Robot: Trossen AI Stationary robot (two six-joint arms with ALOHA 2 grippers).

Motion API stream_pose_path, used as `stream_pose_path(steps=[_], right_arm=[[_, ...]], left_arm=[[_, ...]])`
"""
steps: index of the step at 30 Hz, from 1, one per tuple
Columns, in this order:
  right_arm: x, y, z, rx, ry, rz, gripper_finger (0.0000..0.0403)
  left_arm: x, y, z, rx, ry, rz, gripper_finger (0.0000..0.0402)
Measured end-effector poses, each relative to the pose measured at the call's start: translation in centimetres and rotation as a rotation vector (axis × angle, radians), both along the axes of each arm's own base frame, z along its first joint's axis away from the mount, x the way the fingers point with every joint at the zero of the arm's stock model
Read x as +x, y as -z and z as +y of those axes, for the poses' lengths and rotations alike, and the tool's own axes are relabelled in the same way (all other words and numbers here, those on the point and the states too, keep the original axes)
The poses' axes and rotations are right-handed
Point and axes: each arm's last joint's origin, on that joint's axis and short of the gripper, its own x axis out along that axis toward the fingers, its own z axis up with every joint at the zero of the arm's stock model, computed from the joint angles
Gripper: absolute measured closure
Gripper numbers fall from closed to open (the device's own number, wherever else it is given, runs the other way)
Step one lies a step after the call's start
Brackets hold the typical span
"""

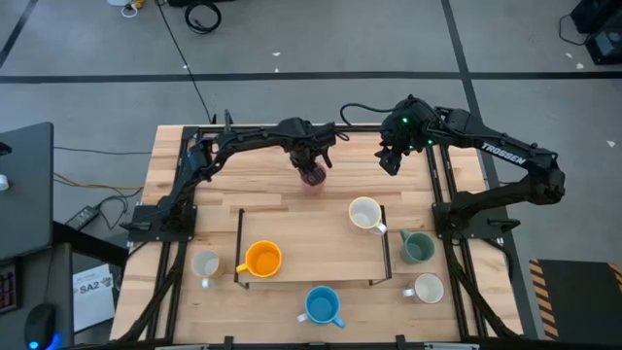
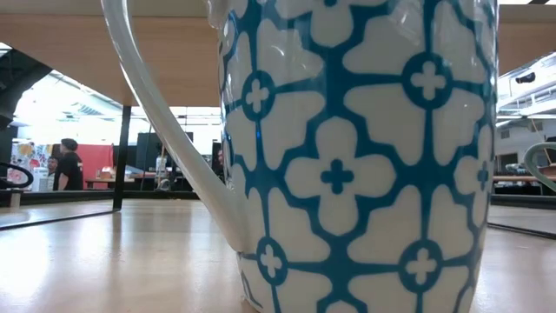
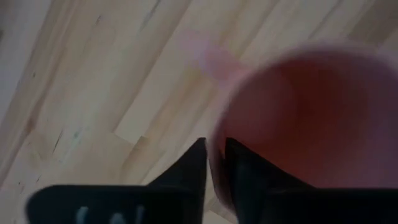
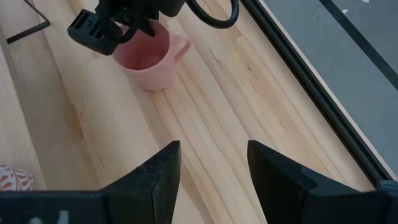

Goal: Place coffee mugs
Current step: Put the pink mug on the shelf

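Your left fingers [image 3: 214,168] sit close together with the rim of the pink mug [image 3: 311,118] between them, one finger inside the cup and one outside; they look clamped on the wall. In the high view that mug [image 1: 312,176] is upper centre of the frame, on the bare surface [image 1: 262,175] above the wire rack [image 1: 313,245]. The right wrist view shows its handle [image 4: 181,45] pointing away from the left gripper [image 4: 102,28], so the pinch is on the plain side of the rim.

Lift straight up and slowly; a rim pinch lets a mug swing. Check that it hangs level before you carry it.

Your right fingers [image 4: 211,171] stand wide apart over bare wood, holding nothing; that gripper [image 1: 391,160] waits upper right of centre, near the mug. Keep it there, clear of the left arm's path.

The orange mug [image 1: 261,260] already stands on the rack's left end, so aim for the free middle.
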Motion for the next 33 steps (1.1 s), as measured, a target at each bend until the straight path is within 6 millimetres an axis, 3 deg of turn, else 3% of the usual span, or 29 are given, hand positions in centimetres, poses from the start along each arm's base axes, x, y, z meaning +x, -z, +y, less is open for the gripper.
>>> stream_pose_path(steps=[3, 12, 21, 25, 33], right_arm=[[0.0, 0.0, 0.0, 0.002, 0.0, 0.003, 0.0211], [-0.3, 0.1, 0.2, 0.014, -0.002, 0.03, 0.0211], [-2.0, -0.7, 0.9, -0.051, 0.016, 0.04, 0.0211], [-2.6, -1.2, 1.2, -0.064, 0.019, 0.016, 0.0211], [-3.2, -1.7, 1.5, -0.077, 0.02, -0.007, 0.0211]], left_arm=[[-0.1, -0.1, 0.1, -0.009, 0.0, 0.0, 0.0378], [0.0, -1.7, 0.1, 0.01, 0.054, 0.001, 0.0378], [-0.8, -7.0, -0.6, 0.017, 0.181, 0.026, 0.0378], [-0.9, -9.9, -1.6, 0.039, 0.209, -0.018, 0.0378], [-2.7, -13.0, -4.7, 0.037, 0.265, -0.021, 0.0378]])
